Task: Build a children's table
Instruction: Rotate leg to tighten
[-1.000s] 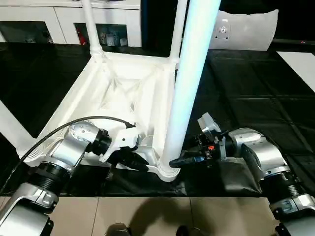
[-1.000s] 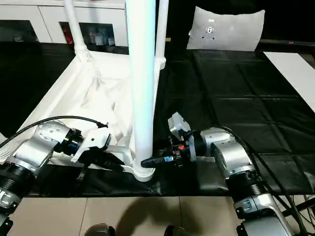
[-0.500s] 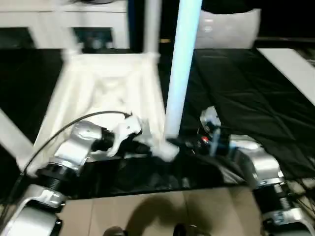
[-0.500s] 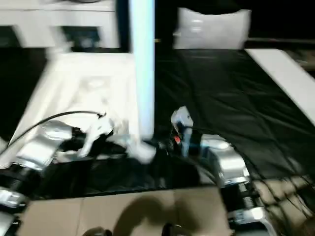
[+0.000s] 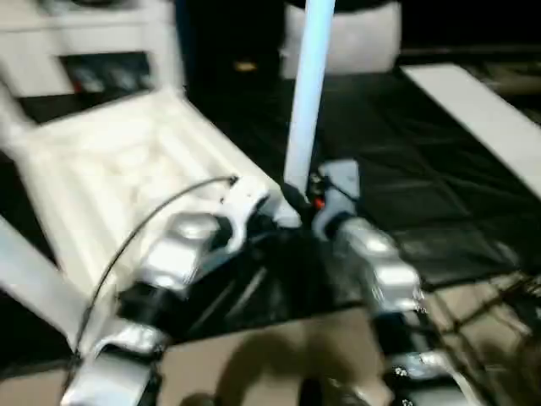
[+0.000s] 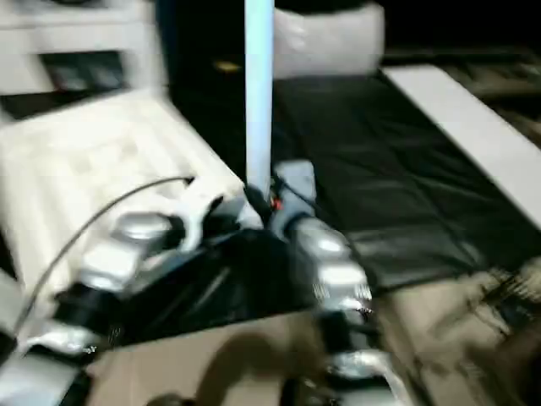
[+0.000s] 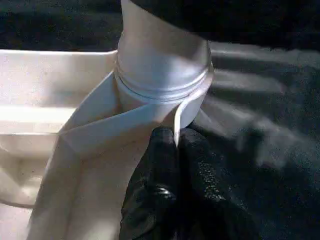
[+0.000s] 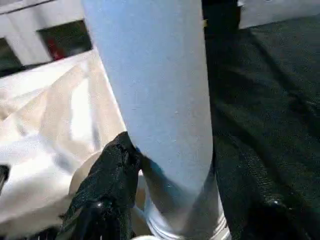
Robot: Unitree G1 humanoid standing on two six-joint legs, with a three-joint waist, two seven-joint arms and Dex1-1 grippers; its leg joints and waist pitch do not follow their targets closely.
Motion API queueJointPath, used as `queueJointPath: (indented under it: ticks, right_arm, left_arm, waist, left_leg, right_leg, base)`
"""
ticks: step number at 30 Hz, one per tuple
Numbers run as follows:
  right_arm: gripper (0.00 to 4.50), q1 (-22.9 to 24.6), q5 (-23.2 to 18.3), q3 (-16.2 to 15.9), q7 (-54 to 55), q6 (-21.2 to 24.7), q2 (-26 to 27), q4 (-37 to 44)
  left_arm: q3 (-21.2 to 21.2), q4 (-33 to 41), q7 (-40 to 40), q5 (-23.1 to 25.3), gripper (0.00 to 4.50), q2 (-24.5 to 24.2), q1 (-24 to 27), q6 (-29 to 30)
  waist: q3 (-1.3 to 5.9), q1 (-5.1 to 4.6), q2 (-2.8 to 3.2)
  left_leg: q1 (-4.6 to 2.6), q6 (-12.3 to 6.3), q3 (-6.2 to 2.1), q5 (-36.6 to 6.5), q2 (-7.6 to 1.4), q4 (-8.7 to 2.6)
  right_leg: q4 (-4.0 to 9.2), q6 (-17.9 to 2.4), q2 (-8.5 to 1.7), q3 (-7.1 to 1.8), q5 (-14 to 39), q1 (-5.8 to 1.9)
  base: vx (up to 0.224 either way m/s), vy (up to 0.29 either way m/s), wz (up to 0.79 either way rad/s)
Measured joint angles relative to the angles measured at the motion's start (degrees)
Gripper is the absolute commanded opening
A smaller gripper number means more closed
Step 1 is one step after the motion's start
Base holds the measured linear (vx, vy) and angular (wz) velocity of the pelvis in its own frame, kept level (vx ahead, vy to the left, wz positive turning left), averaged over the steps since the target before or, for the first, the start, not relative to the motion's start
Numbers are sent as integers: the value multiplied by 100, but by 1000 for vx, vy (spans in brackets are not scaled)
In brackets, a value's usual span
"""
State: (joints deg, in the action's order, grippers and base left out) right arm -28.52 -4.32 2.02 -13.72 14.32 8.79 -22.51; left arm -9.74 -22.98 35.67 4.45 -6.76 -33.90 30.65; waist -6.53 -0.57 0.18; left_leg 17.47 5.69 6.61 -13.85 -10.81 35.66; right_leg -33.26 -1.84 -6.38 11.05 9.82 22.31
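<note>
White table leg (image 8: 155,100) stands in its corner socket (image 7: 165,75), right jaws grasping it, left jaws clenched on the socket's rim.

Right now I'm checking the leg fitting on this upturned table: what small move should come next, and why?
Probably keep both grips and press the leg straight down. The right gripper straddles its base, the left gripper pinches the thin rim by the corner socket, and whether the leg is fully home can't be told.
</note>
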Motion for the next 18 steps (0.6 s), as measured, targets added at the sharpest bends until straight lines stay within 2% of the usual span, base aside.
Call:
queueJointPath:
  ticks: [1, 2, 3, 4, 5, 8, 10, 11, 16, 18]
  right_arm:
    - [247, -46, 9, -5, -2, -64, 15, -23]
    - [247, -47, -5, -31, -32, -147, 15, -13]
    - [247, -40, -22, -30, -58, -203, 15, -5]
    - [275, -32, -35, -30, -66, -237, 15, -4]
    - [285, 8, -57, -30, -180, -282, -13, 61]
    - [292, 181, -221, -105, -756, -447, -191, 241]
    - [326, 244, -307, -227, -1206, -509, -455, 318]
    - [326, 321, -388, -293, -1559, -513, -655, 349]
    - [369, 461, -617, -450, -2606, -509, -1205, 384]
    - [379, 460, -739, -487, -3112, -505, -1460, 444]
  left_arm:
    - [0, 64, 1, 1, 0, -27, -1, -1]
    - [-6, 121, 10, 6, 0, -47, -11, -5]
    - [-15, 167, 29, 5, 0, -81, -11, -11]
    - [-22, 190, 45, 3, 0, -95, -10, -11]
    - [-49, 259, 144, -8, 0, -172, -8, -16]
    - [-143, 484, 474, -55, 0, -471, 47, -97]
    - [-193, 639, 753, -88, 0, -729, 126, -205]
    - [-215, 711, 945, -143, 0, -887, 197, -281]
    - [-359, 776, 1622, -215, 0, -1366, 266, -542]
    - [-447, 774, 2010, -264, 0, -1625, 305, -738]
  waist:
    - [-3, -3, 52]
    - [11, -23, 74]
    - [16, -41, 61]
    - [27, -50, 34]
    - [36, -50, 8]
    - [43, 33, -8]
    - [45, 80, -13]
    - [47, 93, -17]
    - [45, 232, -20]
    - [45, 260, -21]
  left_leg:
    - [78, 1, -53, 1, -33, -26]
    - [163, 2, -144, 2, -86, -42]
    - [179, 11, -141, 7, -94, -49]
    - [179, 19, -117, 3, -60, -49]
    - [192, 14, -94, -7, 1, -50]
    - [229, -17, -58, -6, 41, -91]
    - [264, -27, -36, -8, 40, -88]
    - [266, -36, -16, -12, 39, -87]
    - [247, -38, 6, -9, 7, -77]
    - [239, -25, 8, 0, -4, -67]
  right_leg:
    - [103, 3, -5, 127, -1, -11]
    - [204, 19, 19, 203, -9, -12]
    - [214, 10, 26, 179, -47, 0]
    - [208, -20, 25, 102, -148, 19]
    - [188, -47, 4, 18, -281, 59]
    - [87, -63, 8, -104, -236, 174]
    - [27, -101, 8, -118, -200, 250]
    - [1, -111, 10, -129, -182, 271]
    - [-43, -135, 26, -128, -165, 279]
    - [-56, -142, 35, -129, -170, 275]
  base:
    - [152, 62, -24]
    - [152, 62, -24]
    - [95, 35, 5]
    - [78, 16, 12]
    - [78, 16, 12]
    - [83, 5, 2]
    - [27, -3, 0]
    - [0, 0, 0]
    - [0, 0, 0]
    - [0, 0, 0]
